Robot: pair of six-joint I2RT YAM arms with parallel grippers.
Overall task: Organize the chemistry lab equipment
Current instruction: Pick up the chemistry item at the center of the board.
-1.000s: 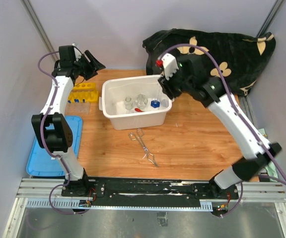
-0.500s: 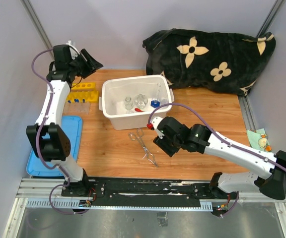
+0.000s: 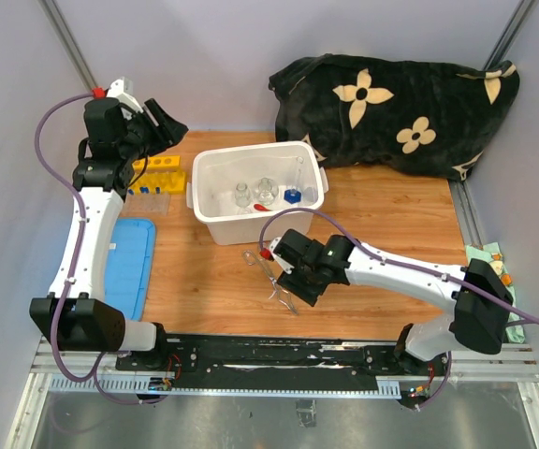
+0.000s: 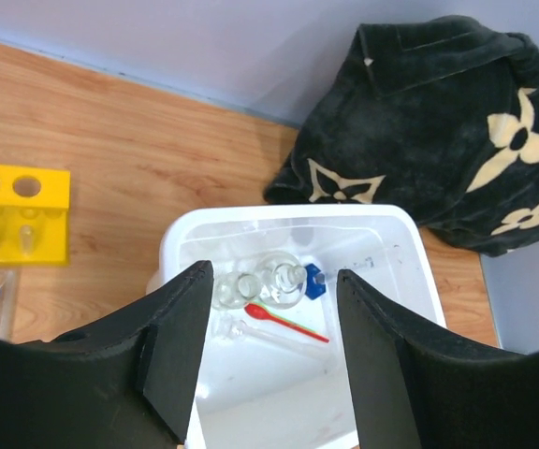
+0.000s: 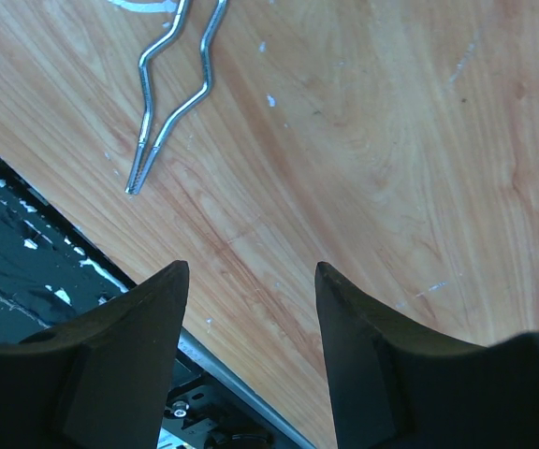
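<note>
The white bin (image 3: 215, 229) holds a clear beaker (image 3: 241, 195), a flask (image 3: 266, 190), a thin red-orange tool (image 3: 263, 207) and a blue-based glass piece (image 3: 292, 196). Metal tweezers (image 3: 271, 277) lie on the wood in front of the bin. My right gripper (image 3: 299, 288) is open and empty, low over the table just right of the tweezers (image 5: 171, 94), which show at the upper left of the right wrist view. My left gripper (image 3: 168, 126) is open and empty, high at the back left, looking down at the bin (image 4: 293, 224), flask (image 4: 284, 281) and red-orange tool (image 4: 284, 320).
The yellow tube rack (image 3: 157, 175) stands left of the bin, with blue-capped tubes (image 3: 148, 201) in a clear tray in front of it. A blue lid (image 3: 124, 267) lies at the left edge. The black flowered blanket (image 3: 400, 103) fills the back right. The black rail (image 5: 26, 253) runs along the near edge.
My right arm has swung from the bin's far right corner down to the table front beside the tweezers. My left arm has drawn back to the left, still open.
</note>
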